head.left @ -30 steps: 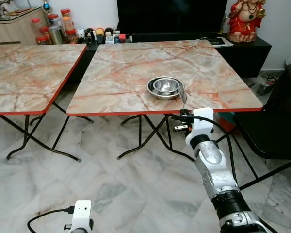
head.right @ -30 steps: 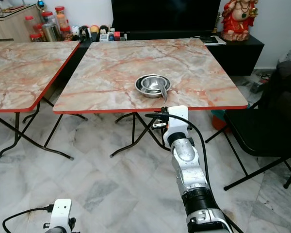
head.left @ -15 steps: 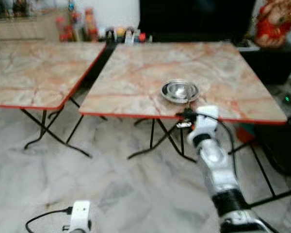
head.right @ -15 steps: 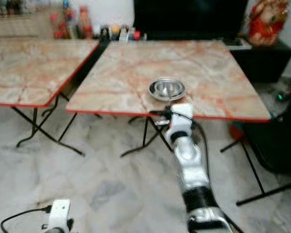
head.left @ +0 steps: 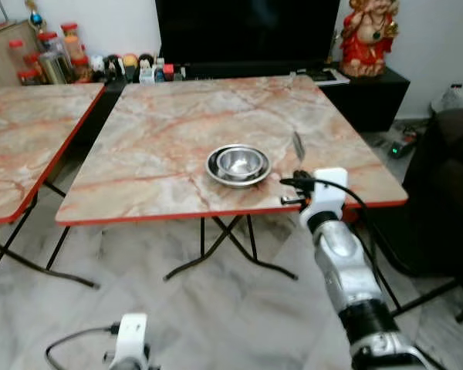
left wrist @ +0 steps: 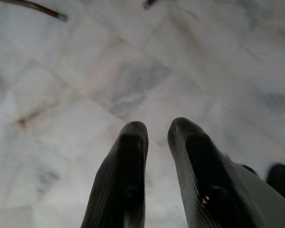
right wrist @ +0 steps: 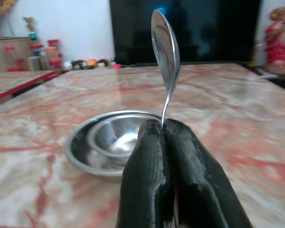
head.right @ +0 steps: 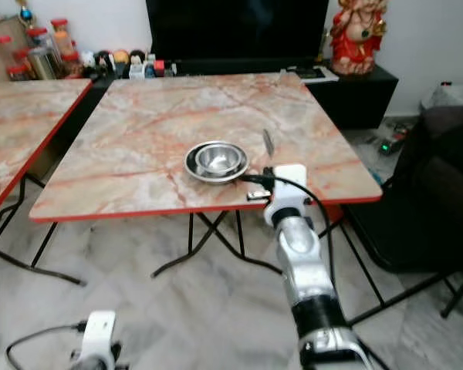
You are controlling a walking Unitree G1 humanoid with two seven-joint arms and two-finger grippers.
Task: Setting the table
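Note:
Two nested steel bowls [head.left: 238, 164] stand on the marble table [head.left: 154, 146] near its front edge. My right gripper [right wrist: 162, 127] is shut on the handle of a steel spoon [right wrist: 164, 40], which stands upright with its bowl end up. In the eye views the spoon [head.left: 297, 146] is held just right of the bowls, over the table's front edge, with the right arm [head.left: 343, 262] reaching up from below. The bowls [right wrist: 107, 140] lie just beyond the fingers. My left gripper [left wrist: 156, 128] hangs idle over the floor, its fingers slightly apart.
A second marble table [head.left: 15, 146] stands to the left with a gap between the two. A dark chair [head.left: 447, 193] is close on the right. Behind the table are a black TV unit [head.left: 378, 89], jars [head.left: 54, 58] and a red statue [head.left: 368, 35]. Folding legs [head.left: 216, 254] cross under the table.
The camera has moved closer and swung right, so the table sits further left. The spoon in my right gripper now stands over the table edge, right of the bowls, instead of in front of them.

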